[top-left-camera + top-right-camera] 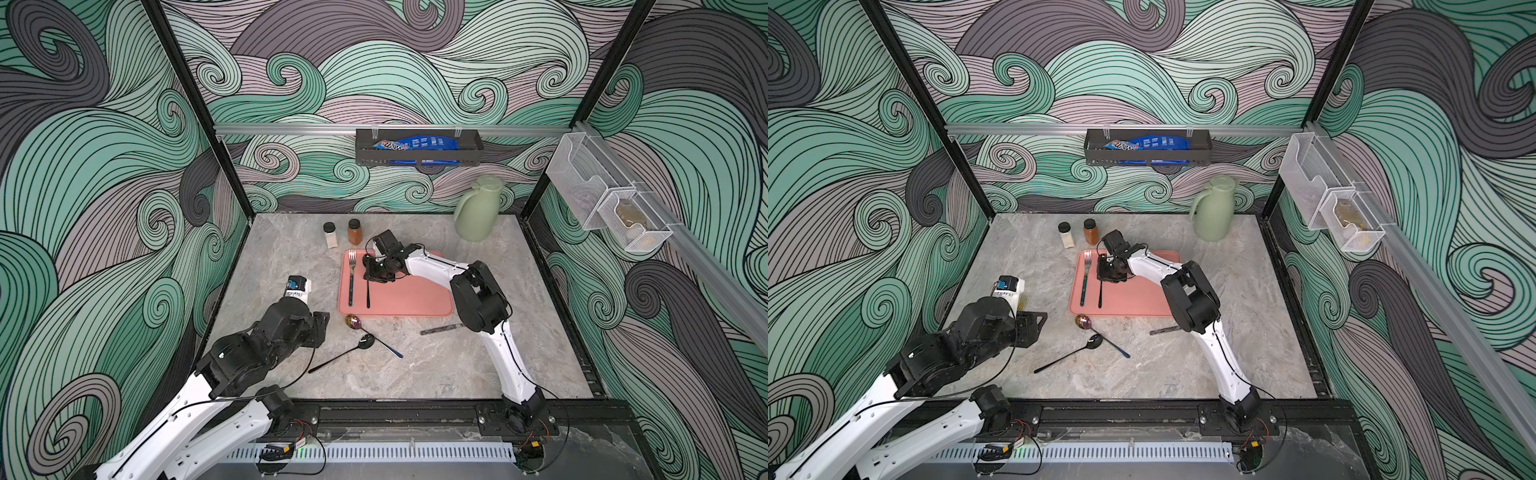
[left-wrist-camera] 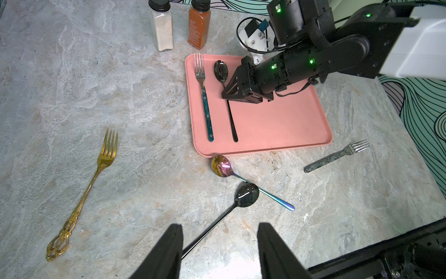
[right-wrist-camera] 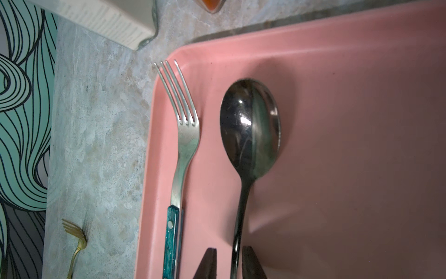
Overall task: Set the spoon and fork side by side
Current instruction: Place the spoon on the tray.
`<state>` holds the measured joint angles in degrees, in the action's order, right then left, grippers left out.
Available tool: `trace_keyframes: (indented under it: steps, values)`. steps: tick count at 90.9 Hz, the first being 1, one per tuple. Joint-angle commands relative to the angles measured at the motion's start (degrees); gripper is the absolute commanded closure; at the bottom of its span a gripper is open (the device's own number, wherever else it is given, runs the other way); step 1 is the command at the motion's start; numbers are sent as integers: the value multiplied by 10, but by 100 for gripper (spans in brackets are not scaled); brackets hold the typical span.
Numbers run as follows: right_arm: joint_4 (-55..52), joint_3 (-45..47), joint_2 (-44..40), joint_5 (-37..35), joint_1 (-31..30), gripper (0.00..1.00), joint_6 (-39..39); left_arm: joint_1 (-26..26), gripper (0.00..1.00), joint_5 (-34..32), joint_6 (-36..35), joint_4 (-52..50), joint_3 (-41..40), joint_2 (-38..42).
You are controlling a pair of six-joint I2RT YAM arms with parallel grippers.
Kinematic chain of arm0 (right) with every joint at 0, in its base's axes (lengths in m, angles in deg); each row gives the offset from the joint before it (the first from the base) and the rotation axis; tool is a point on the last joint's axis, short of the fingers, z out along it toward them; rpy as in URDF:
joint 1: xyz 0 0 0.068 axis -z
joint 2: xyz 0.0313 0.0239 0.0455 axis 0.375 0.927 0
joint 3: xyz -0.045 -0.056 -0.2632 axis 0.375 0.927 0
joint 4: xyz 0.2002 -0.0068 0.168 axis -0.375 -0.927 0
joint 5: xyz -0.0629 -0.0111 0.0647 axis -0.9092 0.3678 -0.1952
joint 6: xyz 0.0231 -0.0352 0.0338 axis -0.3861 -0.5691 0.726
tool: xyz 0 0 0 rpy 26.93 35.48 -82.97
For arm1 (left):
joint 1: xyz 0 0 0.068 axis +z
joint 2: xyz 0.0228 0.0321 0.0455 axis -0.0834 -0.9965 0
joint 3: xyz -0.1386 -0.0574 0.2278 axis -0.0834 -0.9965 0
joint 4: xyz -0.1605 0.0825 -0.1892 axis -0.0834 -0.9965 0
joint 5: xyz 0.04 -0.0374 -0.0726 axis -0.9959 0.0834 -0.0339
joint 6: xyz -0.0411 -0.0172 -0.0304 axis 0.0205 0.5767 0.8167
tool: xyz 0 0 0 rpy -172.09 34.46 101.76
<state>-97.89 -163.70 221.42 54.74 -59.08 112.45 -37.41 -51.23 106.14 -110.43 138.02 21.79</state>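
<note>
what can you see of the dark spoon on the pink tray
The dark spoon looks like glossy blackened metal, with an oval bowl facing up and a thin handle. It lies flat on the pink tray, parallel to the teal-handled fork but apart from it. The right gripper straddles its handle, with a gap showing on one side.

fork: teal-handled, flat on tray | spoon: dark, parallel, just beside

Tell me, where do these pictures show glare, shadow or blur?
Right wrist view: a white glint on the black spoon, a soft shadow darkening the pink tray beside it. Left wrist view: the rainbow spoon gleams purple, and glare whitens a patch of table.
</note>
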Motion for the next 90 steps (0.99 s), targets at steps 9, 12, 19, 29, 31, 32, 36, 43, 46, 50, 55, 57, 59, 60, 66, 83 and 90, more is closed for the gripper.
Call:
trace_keyframes:
  steps: [9,12,19,29,31,32,36,43,46,50,55,57,59,60,66,83,90]
  values:
    - [-1,-20,21,5,-10,78,6,-3,46,-1,-3,-7,9,4]
    - [-2,-22,22,6,-11,78,7,-3,46,0,-3,-7,9,4]
    - [0,-24,22,9,-14,79,9,-2,46,1,-3,-7,9,5]
    - [2,-25,21,9,-16,79,15,-2,46,1,-2,-8,11,7]
    - [2,-25,21,10,-16,79,16,-2,46,1,-2,-8,11,7]
    - [2,-25,21,11,-17,79,17,-2,46,2,-2,-8,11,7]
    - [2,-25,21,10,-17,79,19,-2,46,1,-2,-10,12,7]
    - [-4,-22,19,10,-17,79,24,-2,46,1,-2,-11,12,7]
    - [-6,-20,16,12,-17,79,25,-2,46,1,-1,-11,12,7]
    - [-3,-12,11,12,-17,79,26,-3,46,1,-1,-11,12,7]
    - [7,4,1,12,-19,79,29,-2,46,2,-1,-10,11,7]
    - [12,10,-3,12,-19,79,31,-3,46,2,0,-9,11,6]
    - [15,16,-7,12,-19,79,32,-2,46,2,0,-8,10,6]
    - [17,18,-8,13,-20,78,32,-2,46,3,0,-8,10,6]
    - [21,27,-17,14,-20,77,32,-2,46,5,0,-6,9,5]
    - [13,33,-71,25,-8,68,10,-3,46,5,-11,-6,0,-2]
    - [12,43,-107,16,-4,65,-1,-3,46,6,-18,-5,-6,-6]
